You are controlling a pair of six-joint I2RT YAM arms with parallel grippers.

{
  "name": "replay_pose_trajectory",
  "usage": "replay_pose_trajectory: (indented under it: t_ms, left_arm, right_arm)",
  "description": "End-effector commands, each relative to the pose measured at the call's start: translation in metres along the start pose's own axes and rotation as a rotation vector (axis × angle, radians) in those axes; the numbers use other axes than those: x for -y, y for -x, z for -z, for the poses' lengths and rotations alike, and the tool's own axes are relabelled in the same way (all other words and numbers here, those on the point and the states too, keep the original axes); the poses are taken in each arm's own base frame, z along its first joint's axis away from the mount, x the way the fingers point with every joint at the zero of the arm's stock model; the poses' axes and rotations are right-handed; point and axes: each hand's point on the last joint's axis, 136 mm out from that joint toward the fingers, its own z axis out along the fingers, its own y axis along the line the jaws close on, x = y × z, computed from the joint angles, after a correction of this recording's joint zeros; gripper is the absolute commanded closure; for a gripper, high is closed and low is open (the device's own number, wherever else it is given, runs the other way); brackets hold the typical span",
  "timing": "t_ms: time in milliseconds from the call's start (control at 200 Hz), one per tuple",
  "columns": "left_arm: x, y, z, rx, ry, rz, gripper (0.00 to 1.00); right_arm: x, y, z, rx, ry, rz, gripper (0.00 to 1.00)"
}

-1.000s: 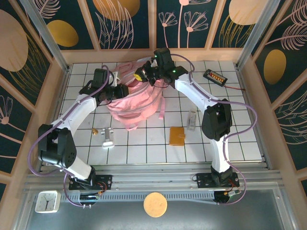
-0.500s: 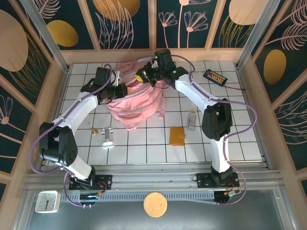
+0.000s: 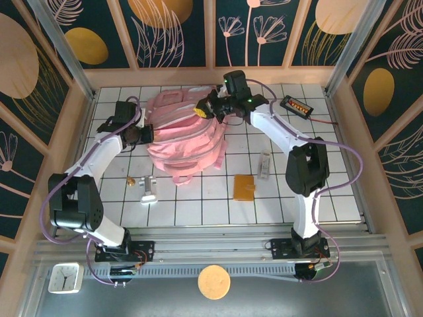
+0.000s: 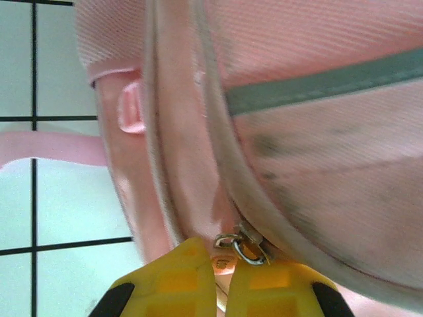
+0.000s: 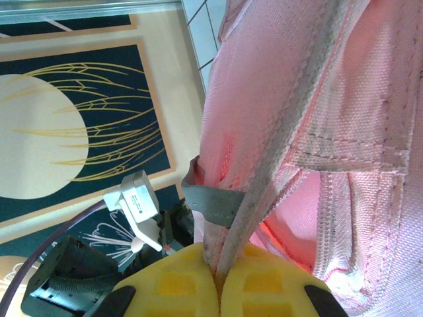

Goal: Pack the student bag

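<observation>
The student bag, a large soft pink backpack, lies at the back middle of the tiled table. At the bag's left side my left gripper is shut. In the left wrist view its yellow fingers pinch a small peach zipper pull, with a metal ring on the bag's seam. My right gripper is at the bag's upper right. It is shut on the bag's pale trimmed edge, which runs down between its yellow fingers. The pink lining shows inside.
An orange-brown flat wallet and a slim pale tube lie right of the bag. A silver object and a small gold piece lie to the front left. A black device sits at the back right.
My left gripper has moved left and shut on the zipper pull. The right gripper has shifted slightly right. The bag now lies spread wider between them.
</observation>
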Motion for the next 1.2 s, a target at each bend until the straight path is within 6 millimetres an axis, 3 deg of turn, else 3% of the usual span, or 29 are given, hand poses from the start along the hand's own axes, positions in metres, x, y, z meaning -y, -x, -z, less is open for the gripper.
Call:
replay_pose_trajectory:
  t_ms: [0, 110, 210, 275, 395, 510, 621, 791, 876, 941, 1076, 1101, 1196]
  left_arm:
    - [-0.063, 0.009, 0.005, 0.028, 0.260, 0.091, 1.00]
    - [-0.080, 0.016, -0.006, 0.036, 0.338, 0.076, 1.00]
    - [-0.072, 0.024, -0.014, 0.059, 0.287, 0.040, 1.00]
    - [-0.052, 0.032, -0.011, 0.088, 0.175, 0.039, 1.00]
    - [-0.001, 0.040, 0.012, 0.180, -0.058, 0.041, 1.00]
    - [0.055, 0.026, 0.027, 0.197, -0.213, -0.032, 1.00]
    - [0.088, 0.010, 0.034, 0.188, -0.291, -0.075, 1.00]
    - [0.095, 0.001, 0.041, 0.194, -0.342, -0.036, 1.00]
    - [0.100, 0.000, 0.046, 0.195, -0.363, -0.047, 1.00]
    - [0.102, 0.001, 0.049, 0.197, -0.366, -0.054, 1.00]
    - [0.109, 0.000, 0.051, 0.200, -0.389, -0.055, 1.00]
    - [0.111, 0.000, 0.052, 0.202, -0.393, -0.055, 1.00]
    - [0.113, -0.001, 0.052, 0.202, -0.399, -0.060, 1.00]
  right_arm:
    - [-0.071, -0.015, 0.060, -0.003, 0.177, 0.203, 1.00]
    - [-0.055, -0.012, 0.065, -0.028, 0.136, 0.212, 1.00]
    - [-0.038, -0.002, 0.074, -0.022, 0.110, 0.207, 1.00]
    - [-0.034, 0.003, 0.077, -0.014, 0.113, 0.198, 1.00]
    - [-0.035, 0.000, 0.069, -0.008, 0.140, 0.201, 0.78]
    - [-0.031, -0.008, 0.054, 0.001, 0.219, 0.152, 0.63]
    - [-0.022, -0.015, 0.043, 0.015, 0.234, 0.104, 0.61]
    - [-0.006, -0.026, 0.032, 0.016, 0.098, 0.136, 0.58]
    - [0.011, -0.026, 0.039, 0.051, -0.076, 0.176, 0.49]
    - [0.023, -0.030, 0.048, 0.055, -0.160, 0.156, 0.48]
    - [0.033, -0.047, 0.062, 0.062, -0.176, 0.078, 0.47]
    - [0.033, -0.059, 0.058, 0.040, -0.171, 0.070, 0.47]
    - [0.041, -0.075, 0.056, 0.018, -0.162, 0.032, 0.47]
